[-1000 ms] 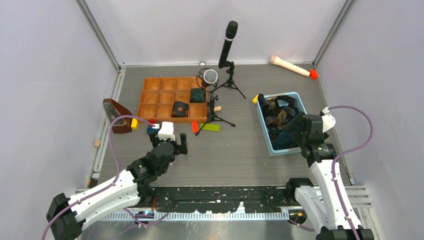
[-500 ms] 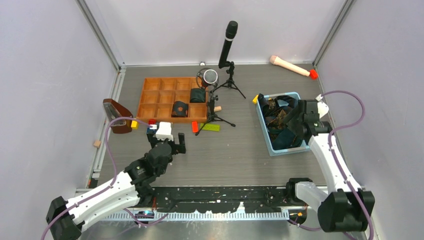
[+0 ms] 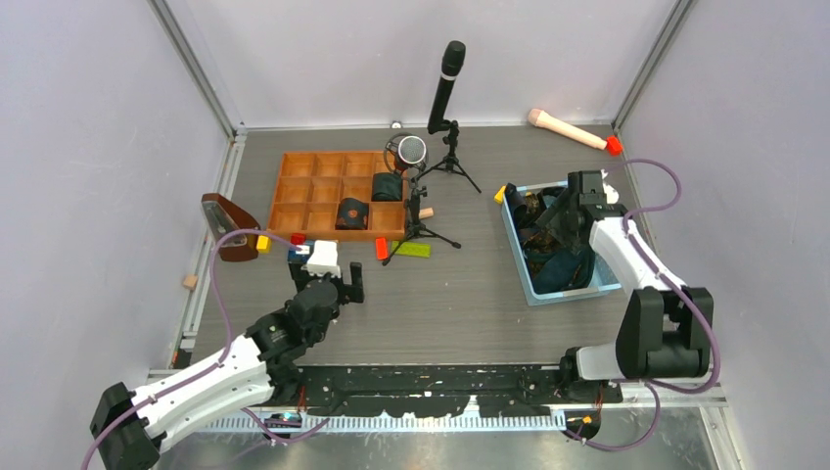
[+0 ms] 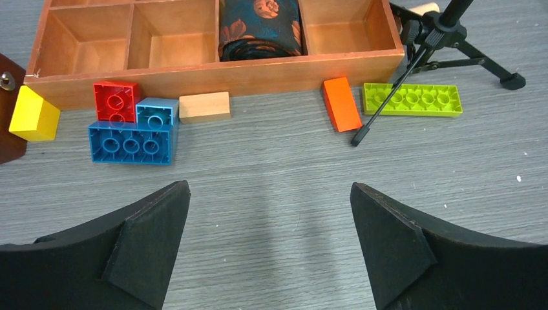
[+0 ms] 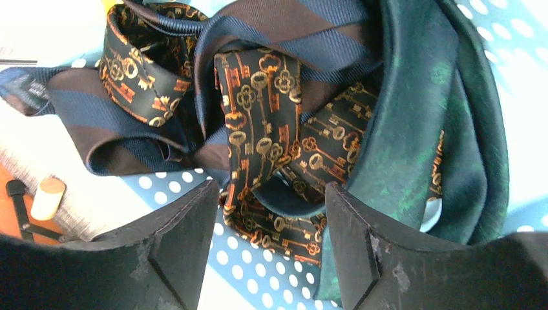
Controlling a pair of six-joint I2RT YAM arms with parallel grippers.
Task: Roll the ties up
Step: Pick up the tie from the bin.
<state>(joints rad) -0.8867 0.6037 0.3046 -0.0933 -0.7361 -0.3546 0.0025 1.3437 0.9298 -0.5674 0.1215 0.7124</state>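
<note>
Several loose ties (image 3: 550,238) lie tangled in a light blue bin (image 3: 520,259) at the right. In the right wrist view I see a black tie with gold keys (image 5: 262,110), a navy and brown striped tie (image 5: 304,39) and a dark green tie (image 5: 413,110). My right gripper (image 5: 271,213) is open just above the key tie, inside the bin; it also shows in the top view (image 3: 571,212). Two rolled ties sit in the wooden tray (image 3: 294,191): one dark coil (image 3: 351,213) and another (image 3: 388,187). My left gripper (image 4: 270,206) is open and empty over bare table.
Two black microphone tripods (image 3: 431,162) stand right of the tray. Toy blocks lie in front of the tray: red (image 4: 116,100), blue (image 4: 132,142), yellow (image 4: 33,115), orange (image 4: 342,103), a green plate (image 4: 413,100) and a wooden block (image 4: 204,106). A cream handle (image 3: 568,129) lies at the back right.
My right arm has reached forward and down, moving the gripper from the bin's near end into the bin over the ties. The left arm has hardly moved.
</note>
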